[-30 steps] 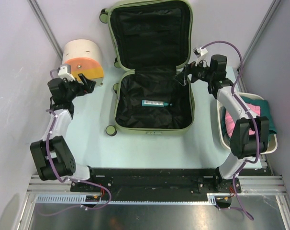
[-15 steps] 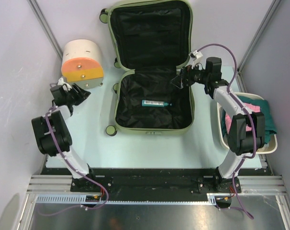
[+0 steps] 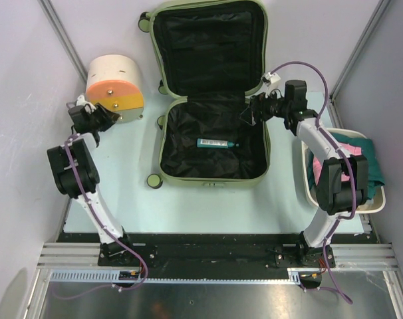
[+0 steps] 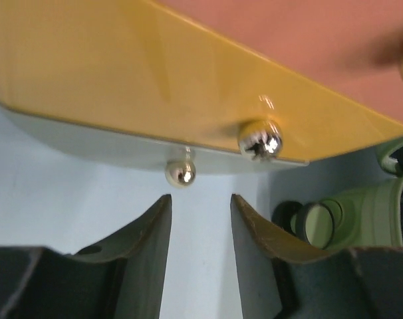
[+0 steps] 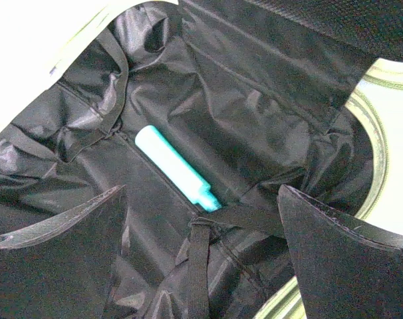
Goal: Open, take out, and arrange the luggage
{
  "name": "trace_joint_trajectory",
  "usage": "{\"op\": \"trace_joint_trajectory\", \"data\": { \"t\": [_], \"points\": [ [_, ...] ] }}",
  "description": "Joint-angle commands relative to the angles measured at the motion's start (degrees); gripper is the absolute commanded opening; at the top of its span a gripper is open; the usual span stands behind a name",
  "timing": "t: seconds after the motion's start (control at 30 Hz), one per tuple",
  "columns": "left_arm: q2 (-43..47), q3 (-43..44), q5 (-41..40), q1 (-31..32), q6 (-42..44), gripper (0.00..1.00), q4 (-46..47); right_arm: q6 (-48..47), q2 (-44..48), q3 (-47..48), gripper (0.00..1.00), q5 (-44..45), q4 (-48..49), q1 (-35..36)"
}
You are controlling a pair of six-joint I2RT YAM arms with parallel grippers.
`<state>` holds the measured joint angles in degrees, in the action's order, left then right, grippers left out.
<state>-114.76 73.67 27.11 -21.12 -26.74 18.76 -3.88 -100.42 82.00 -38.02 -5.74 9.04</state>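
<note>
The left arm (image 3: 95, 209) and right arm (image 3: 316, 141) have white links, black joints, purple cables (image 3: 301, 63).

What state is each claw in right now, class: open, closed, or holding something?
Left claw: open with a narrow gap, holding nothing, facing the drum.
Right claw: wide open, holding nothing, over the open suitcase.

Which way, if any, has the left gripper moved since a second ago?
Yes: the left gripper has shifted left along the drum-shaped container's near face, away from the luggage.

The drum (image 4: 188, 73) is blurry and cut off. The right arm (image 3: 318, 139) hides part of the basin (image 3: 381, 201) (the luggage (image 5: 255, 100) spills past every edge up close).
</note>
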Motion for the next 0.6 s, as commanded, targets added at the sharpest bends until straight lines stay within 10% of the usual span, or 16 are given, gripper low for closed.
{"op": "trace_joint_trajectory", "data": {
  "t": [0.0, 0.57],
  "points": [
    [-4.2, 6.7, -0.1, 0.6, -0.7, 0.45, 1.9, -3.6, -1.7, 5.2, 0.99, 2.6, -4.5, 0.2],
    [-11.7, 11.8, -0.1, 1.6, -1.6, 0.43, 1.9, -7.8, -7.9, 14.8, 0.99, 4.4, -13.9, 1.6]
  ]
}}
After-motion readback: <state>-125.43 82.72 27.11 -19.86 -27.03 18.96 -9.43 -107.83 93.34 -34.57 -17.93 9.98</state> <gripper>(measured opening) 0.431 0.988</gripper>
